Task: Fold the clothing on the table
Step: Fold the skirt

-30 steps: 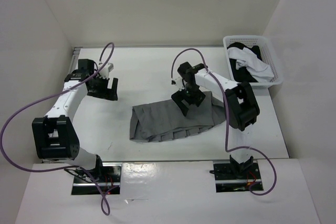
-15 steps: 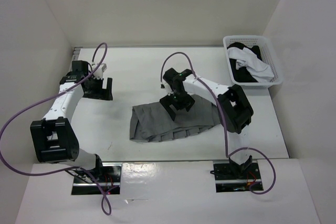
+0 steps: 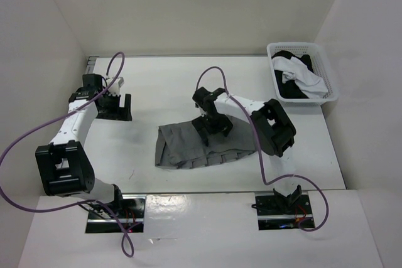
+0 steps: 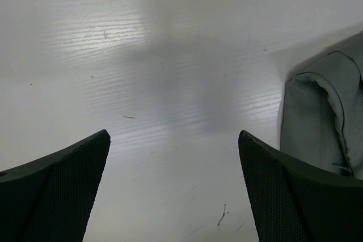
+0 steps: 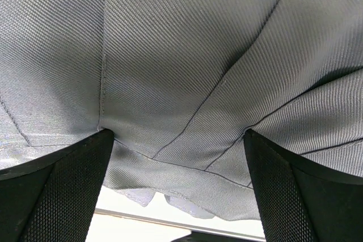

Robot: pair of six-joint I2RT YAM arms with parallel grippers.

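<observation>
The mid-grey pleated skirt of thin fabric (image 3: 179, 147) lies flat near the middle of the matte white rectangular table (image 3: 157, 83), somewhat closer to the near edge and on the right arm's side. Its left edge is a straight, doubled-over fold. Its near hem runs uneven, with the pleat ends showing.

Bare tabletop lies open to the left of the skirt, beyond it up to the thin rail (image 3: 188, 56) along the far edge, and in a narrower strip along the near edge. White walls close the table in on three sides. A white plastic lattice basket (image 3: 298, 44) sits in the far right corner, well apart from the skirt, holding a crumpled white-and-black garment (image 3: 300, 80).

The right gripper (image 3: 212, 127) is low over the far middle of the skirt with its jaws spread wide. In the right wrist view grey weave and seams (image 5: 181, 55) fill the space between the fingers (image 5: 62, 191). Whether the tips touch the cloth cannot be told.

The left gripper (image 3: 118, 106) is over bare table at the far left, well apart from the skirt, jaws spread wide with only tabletop between them (image 4: 173, 134).

The right arm's forearm and elbow hide the skirt's right end. In the left wrist view only one folded corner of the skirt (image 4: 323, 117) shows, cut off by the frame edge and the right finger.
</observation>
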